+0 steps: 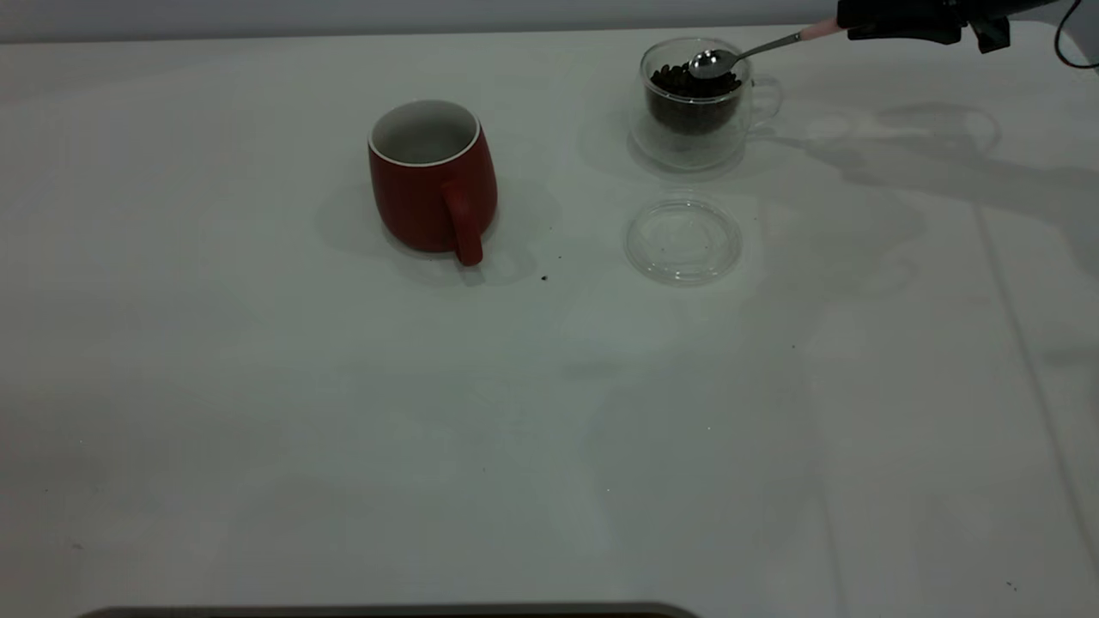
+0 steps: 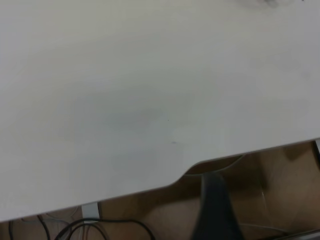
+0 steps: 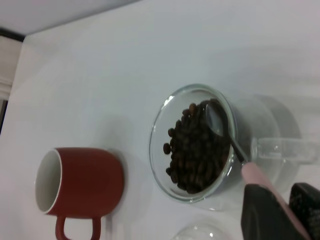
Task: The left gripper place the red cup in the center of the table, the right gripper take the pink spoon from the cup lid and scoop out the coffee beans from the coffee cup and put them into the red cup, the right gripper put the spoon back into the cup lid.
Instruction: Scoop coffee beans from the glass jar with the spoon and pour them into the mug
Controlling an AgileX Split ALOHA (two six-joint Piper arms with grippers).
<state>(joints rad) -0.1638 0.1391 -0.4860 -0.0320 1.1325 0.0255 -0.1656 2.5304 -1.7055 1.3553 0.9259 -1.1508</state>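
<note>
White table (image 1: 258,429), red cup (image 1: 432,176) (white inside), pink-handled spoon (image 1: 747,53) over beans (image 1: 691,84)

**Setting: robot test bench, lab-type room**

Plain white desk (image 1: 343,446), bare pale wall behind it. Only staged props on top: red cup (image 1: 432,180), glass coffee cup (image 1: 697,103) of beans, clear lid (image 1: 683,240). Left wrist view shows loose cables (image 2: 100,227) on a brown floor past the desk edge. No household fittings visible.

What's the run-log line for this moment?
right gripper: holds pink spoon | bowl over beans in coffee cup | red cup: centre, upright | lid: empty
</note>
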